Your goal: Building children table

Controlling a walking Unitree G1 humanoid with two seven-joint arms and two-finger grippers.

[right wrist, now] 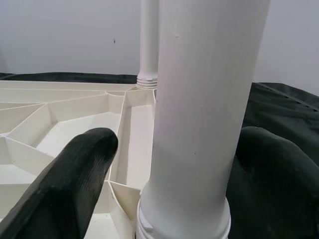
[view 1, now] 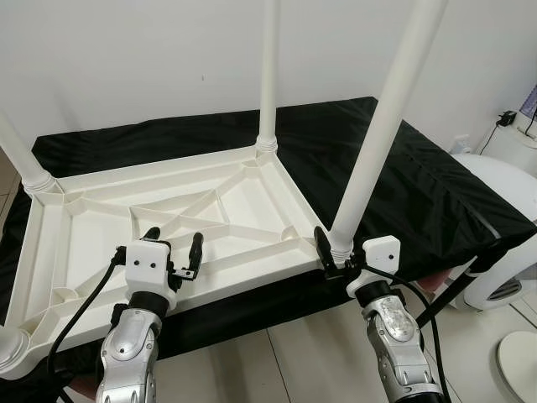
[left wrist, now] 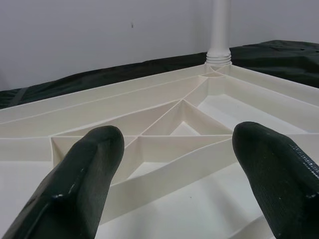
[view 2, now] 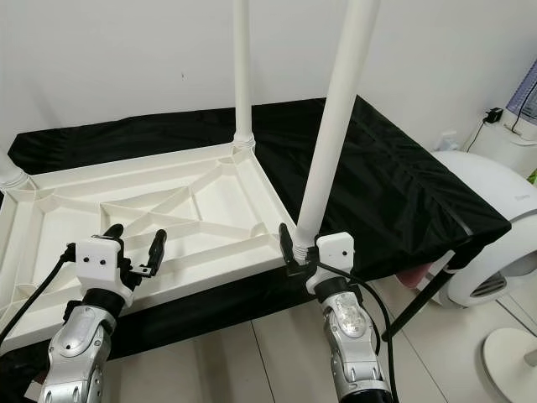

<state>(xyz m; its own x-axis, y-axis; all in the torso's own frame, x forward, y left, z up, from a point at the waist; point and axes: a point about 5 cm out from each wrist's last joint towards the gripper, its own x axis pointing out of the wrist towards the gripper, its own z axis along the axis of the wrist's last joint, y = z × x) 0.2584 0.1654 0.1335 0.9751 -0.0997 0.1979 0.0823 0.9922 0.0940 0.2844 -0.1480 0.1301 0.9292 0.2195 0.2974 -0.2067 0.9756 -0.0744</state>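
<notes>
Tiled floor (view 1: pixel 294 361) beneath black-draped surface (view 1: pixel 419 193)

Right claw (right wrist: pixel 164 189) spread around a fat white table leg (right wrist: pixel 199 114), one black finger (right wrist: pixel 70 184) on each side, not clearly touching. Leg upright in the corner socket of the upside-down white tabletop (right wrist: pixel 75 119). Second leg (right wrist: pixel 148 45) further back, black cover (right wrist: pixel 284 114) alongside.
</notes>
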